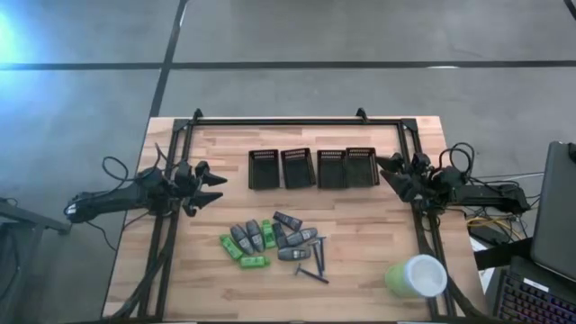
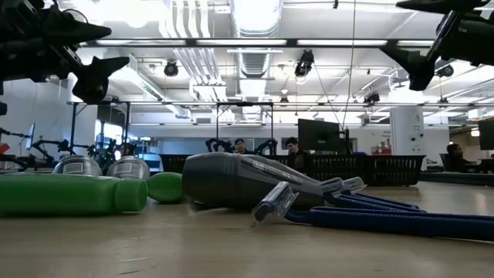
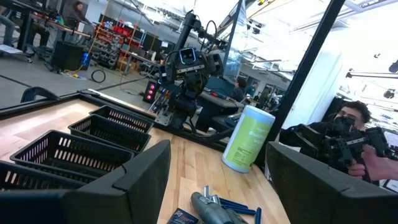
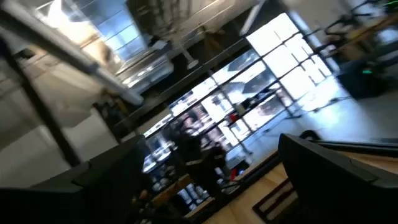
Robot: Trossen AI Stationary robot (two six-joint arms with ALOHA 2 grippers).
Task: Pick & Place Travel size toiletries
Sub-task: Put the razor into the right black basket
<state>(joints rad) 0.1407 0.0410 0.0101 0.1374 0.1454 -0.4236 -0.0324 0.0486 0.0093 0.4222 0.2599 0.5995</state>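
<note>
The toiletries [image 1: 274,244] lie heaped at lower centre of the tabletop [image 1: 360,261], within both arms' reach. Left gripper [image 1: 214,187] and right gripper [image 1: 385,166] hover at the sides, jaws wide and empty, presumably ready to start.

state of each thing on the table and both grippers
left gripper: open, empty, raised
right gripper: open, empty, raised
toiletries: loose pile on table
four mesh bins: upright, in a row, look empty
cup: lying on its side

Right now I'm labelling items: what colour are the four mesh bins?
Black, all four mesh bins; clearest in the high view.
</note>
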